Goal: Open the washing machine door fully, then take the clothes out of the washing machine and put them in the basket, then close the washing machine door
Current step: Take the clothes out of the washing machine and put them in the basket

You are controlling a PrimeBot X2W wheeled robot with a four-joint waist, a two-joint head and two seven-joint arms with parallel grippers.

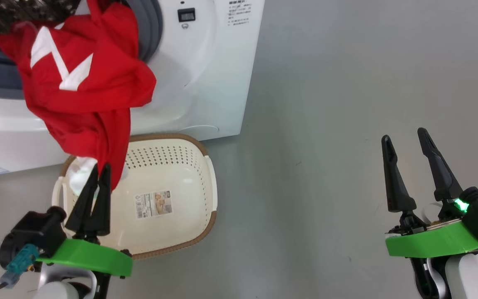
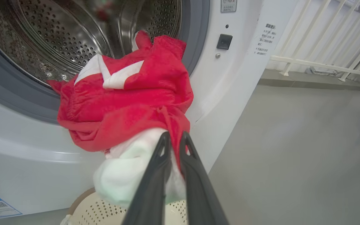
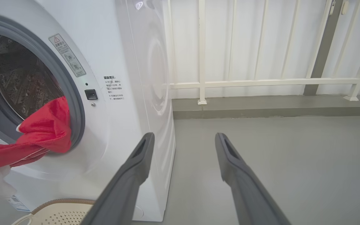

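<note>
Half the soft red-and-white clothes (image 1: 85, 83) drape the grey rubber gasket (image 1: 154, 25) upper left, so the left claw (image 1: 101, 167), pinched shut on their lower end, could snag them; right claw (image 1: 404, 135) gapes empty.

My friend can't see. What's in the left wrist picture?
The left gripper pinches red and white clothes between its dark fingers. They spill from the steel drum of the washing machine, above a cream perforated basket.
</note>
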